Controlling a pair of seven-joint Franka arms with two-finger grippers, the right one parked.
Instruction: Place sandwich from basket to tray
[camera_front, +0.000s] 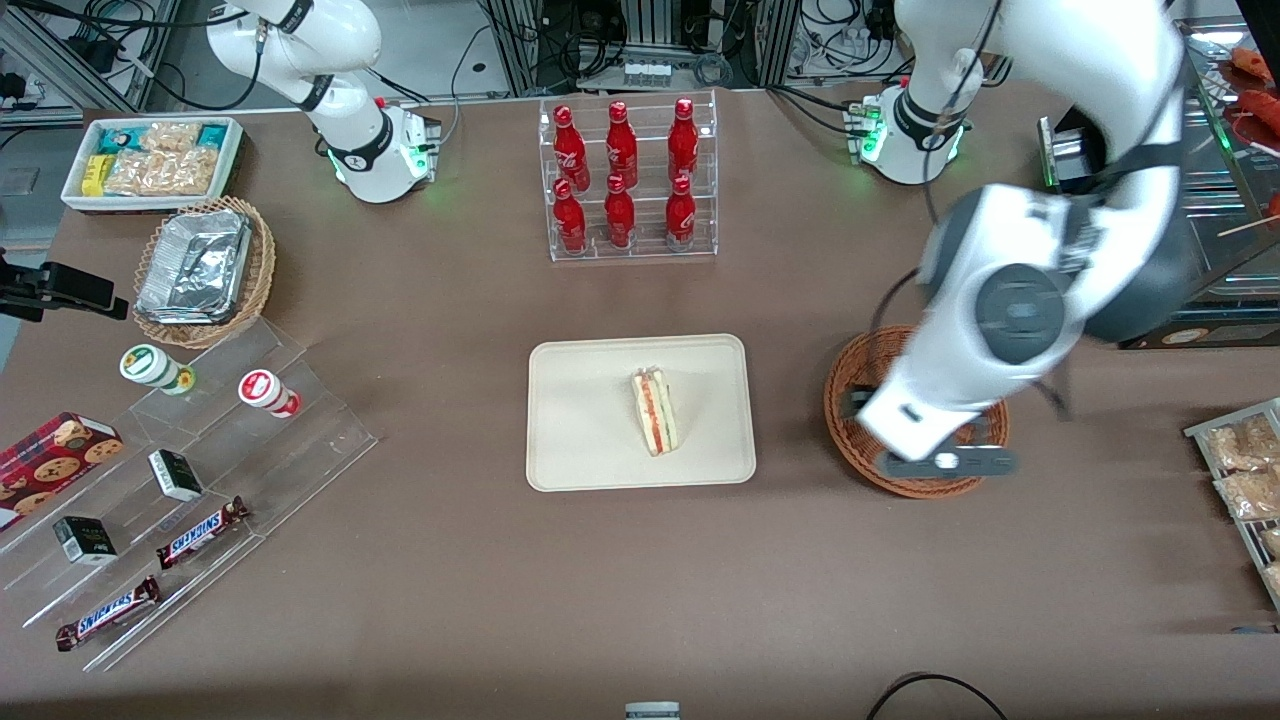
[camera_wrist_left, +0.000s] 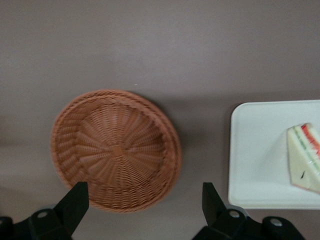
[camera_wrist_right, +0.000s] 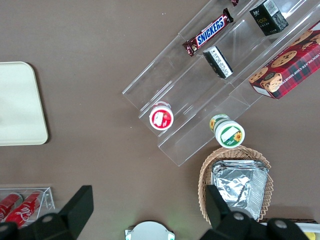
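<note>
A: Sandwich (camera_front: 655, 411) condition?
B: Pale triangular wedge, red-orange filling on its cut edge — lying on the tray (camera_front: 590, 460).
A: Basket (camera_wrist_left: 116, 150)?
B: Nothing in it; wrist view shows its bare weave, which the arm partly hides from the front.
A: Gripper (camera_wrist_left: 145, 200)?
B: Above the basket — fingers spread wide, holding nothing.
</note>
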